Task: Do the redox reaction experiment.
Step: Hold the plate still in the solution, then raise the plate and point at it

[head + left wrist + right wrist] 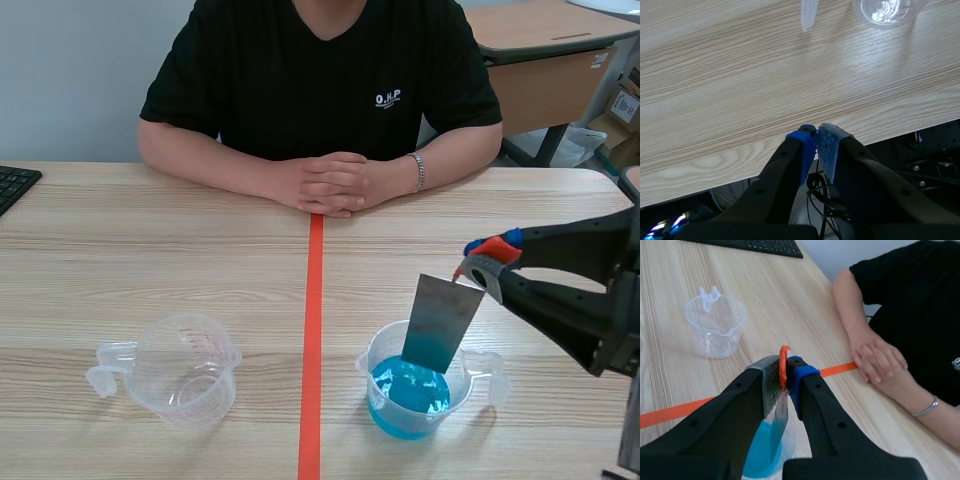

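Note:
A clear cup [418,390] right of the orange line holds blue liquid [410,398]. My right gripper [478,266] is shut on a red clip at the top edge of a grey metal sheet [440,322], whose lower end dips into that liquid. In the right wrist view the metal sheet [774,395] hangs from the red clip between my fingers above the blue liquid [762,452]. An empty clear measuring cup [185,367] stands left of the line; the right wrist view shows this empty cup [715,325] ahead. My left gripper [817,142] is shut on nothing over the table's near edge, with the empty cup's base [885,11] ahead.
A person in a black shirt sits across the table with clasped hands [330,183] resting near the orange tape line [313,330]. A black keyboard [15,185] lies at the far left edge. Another desk [545,60] stands behind at the right.

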Available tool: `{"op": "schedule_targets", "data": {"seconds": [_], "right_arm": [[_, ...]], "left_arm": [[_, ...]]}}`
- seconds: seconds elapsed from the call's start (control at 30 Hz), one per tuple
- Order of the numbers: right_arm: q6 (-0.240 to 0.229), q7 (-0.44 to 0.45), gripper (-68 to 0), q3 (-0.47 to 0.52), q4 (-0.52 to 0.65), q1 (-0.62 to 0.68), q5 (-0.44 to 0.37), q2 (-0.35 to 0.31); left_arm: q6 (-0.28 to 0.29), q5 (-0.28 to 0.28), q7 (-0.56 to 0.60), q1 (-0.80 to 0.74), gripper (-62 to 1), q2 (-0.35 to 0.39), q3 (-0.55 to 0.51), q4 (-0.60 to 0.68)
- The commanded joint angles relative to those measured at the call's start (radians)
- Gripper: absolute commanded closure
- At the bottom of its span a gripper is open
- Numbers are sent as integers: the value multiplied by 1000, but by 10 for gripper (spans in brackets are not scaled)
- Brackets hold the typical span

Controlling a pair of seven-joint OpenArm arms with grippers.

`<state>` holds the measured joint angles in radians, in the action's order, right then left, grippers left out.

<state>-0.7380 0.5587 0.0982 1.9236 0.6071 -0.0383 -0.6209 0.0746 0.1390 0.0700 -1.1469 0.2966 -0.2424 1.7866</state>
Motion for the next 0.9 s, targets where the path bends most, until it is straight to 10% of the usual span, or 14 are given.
{"op": "schedule_targets", "data": {"seconds": [0.0,0.87], "right_arm": [[-8,21,-15,15,30,3,-23,-3],[-8,-95,-15,142,272,113,-188,-8]], "left_arm": [[-2,6,7,0,-57,-2,5,16],[-2,6,7,0,-57,1,5,16]]}}
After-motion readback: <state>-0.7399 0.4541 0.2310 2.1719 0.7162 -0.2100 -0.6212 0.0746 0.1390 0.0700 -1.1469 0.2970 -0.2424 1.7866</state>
